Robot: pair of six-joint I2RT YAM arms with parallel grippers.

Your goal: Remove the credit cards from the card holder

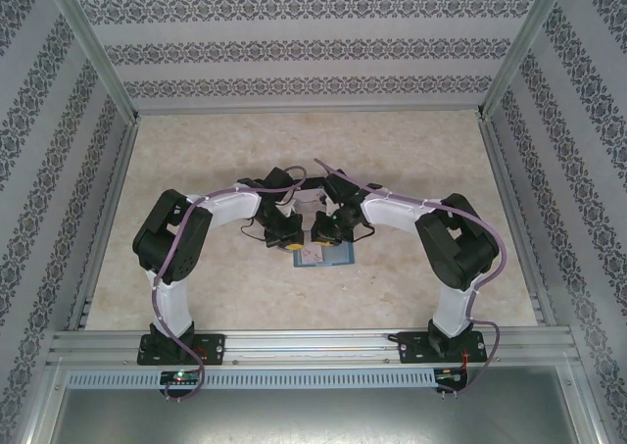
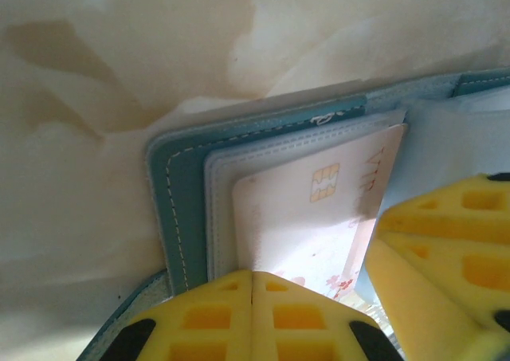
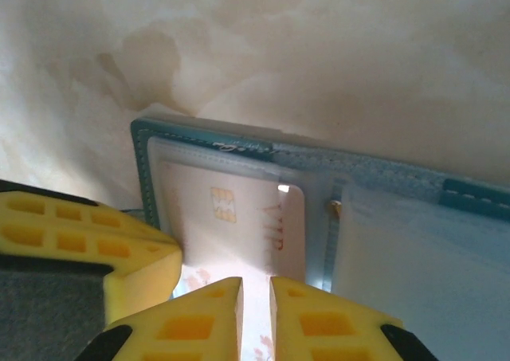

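The teal card holder [image 1: 336, 257] lies open on the table, its stitched cover [image 2: 171, 186] and grey-blue pockets [image 3: 398, 249] close below both wrists. A pale whitish credit card [image 2: 303, 217] with a gold chip and red lettering sits partly out of the left pocket, its right strip [image 3: 291, 217] uncovered. My left gripper [image 2: 253, 275] is shut, its tips meeting at the card's near edge with nothing between them. Over the same card my right gripper [image 3: 256, 281] has a narrow gap between its fingers, and the card's face shows through it. No dark card can be seen.
The marble-patterned table [image 1: 313, 150] is walled by patterned panels and metal rails [image 1: 313, 344]. Both arms [image 1: 176, 238] [image 1: 456, 243] bend inward and meet over the holder. The left gripper's yellow finger [image 3: 96, 249] crowds beside the right one, whose finger [image 2: 446, 249] overlaps the card's right side.
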